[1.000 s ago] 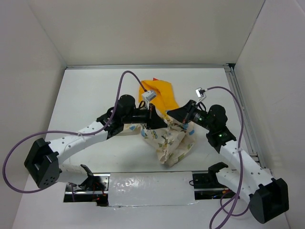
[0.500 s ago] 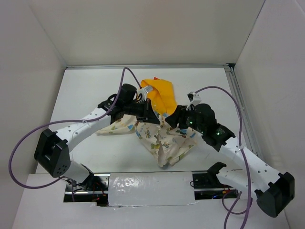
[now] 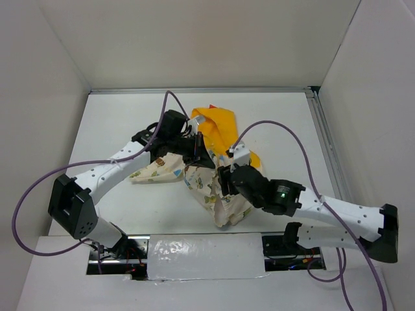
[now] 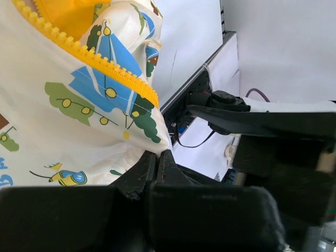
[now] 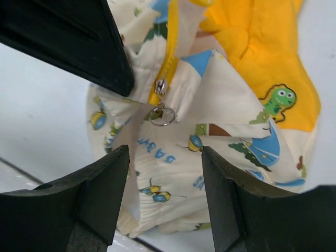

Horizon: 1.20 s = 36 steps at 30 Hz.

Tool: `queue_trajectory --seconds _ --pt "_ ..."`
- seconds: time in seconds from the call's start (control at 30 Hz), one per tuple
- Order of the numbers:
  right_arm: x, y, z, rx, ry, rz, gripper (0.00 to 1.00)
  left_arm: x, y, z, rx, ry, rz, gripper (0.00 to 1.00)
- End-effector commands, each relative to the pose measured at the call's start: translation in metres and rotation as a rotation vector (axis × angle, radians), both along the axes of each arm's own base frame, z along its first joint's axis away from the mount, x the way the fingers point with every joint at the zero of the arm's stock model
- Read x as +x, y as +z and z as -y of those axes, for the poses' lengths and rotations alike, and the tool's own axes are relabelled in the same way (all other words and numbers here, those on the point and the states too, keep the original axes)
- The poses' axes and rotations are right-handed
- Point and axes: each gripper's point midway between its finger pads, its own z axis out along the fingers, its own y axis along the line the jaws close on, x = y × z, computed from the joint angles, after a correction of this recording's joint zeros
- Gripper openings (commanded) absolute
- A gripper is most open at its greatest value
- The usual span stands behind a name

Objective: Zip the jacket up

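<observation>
I have the jacket [image 3: 224,194] bunched mid-bench [image 3: 110,123], with its hood [image 3: 217,126] on the far side. My left gripper [image 4: 156,160] has its fingers clamped on the cream hem just beside the yellow zipper [image 4: 89,55] end, anchoring it. The right gripper [image 5: 164,152] hovers over the ring pull [image 5: 161,115], its 2 fingers apart and empty. I judge the step in hand to be grasping the pull. Next I must lower, close on that ring, then draw it along the teeth.

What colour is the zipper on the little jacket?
Yellow-orange plastic zipper teeth on the cream cartoon-print fabric jacket; the left wrist view shows them best.
</observation>
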Motion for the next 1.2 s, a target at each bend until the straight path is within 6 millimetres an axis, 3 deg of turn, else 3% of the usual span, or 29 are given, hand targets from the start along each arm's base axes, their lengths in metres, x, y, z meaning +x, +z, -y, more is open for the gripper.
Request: queue_trajectory --seconds 0.0,0.17,0.57,0.7,0.87,1.17 --pt "0.012 0.003 0.016 -0.129 -0.137 0.067 0.64 0.006 0.009 0.001 -0.004 0.026 -0.025 0.00" --pt "0.012 0.005 -0.010 -0.087 -0.081 0.086 0.62 0.004 0.011 0.002 -0.014 0.028 -0.036 0.00" --pt "0.023 0.003 -0.036 -0.080 -0.035 0.104 0.53 0.002 0.014 0.003 -0.021 0.008 -0.015 0.00" --pt "0.026 0.007 -0.037 -0.061 -0.044 0.115 0.46 -0.001 0.015 0.004 -0.029 -0.006 0.008 0.00" --pt "0.028 0.014 -0.031 -0.028 -0.064 0.132 0.22 -0.002 0.016 0.004 -0.018 -0.009 0.027 0.00" --pt "0.025 0.018 -0.029 -0.045 0.028 0.116 0.14 0.001 0.009 0.003 0.023 -0.011 0.062 0.00"
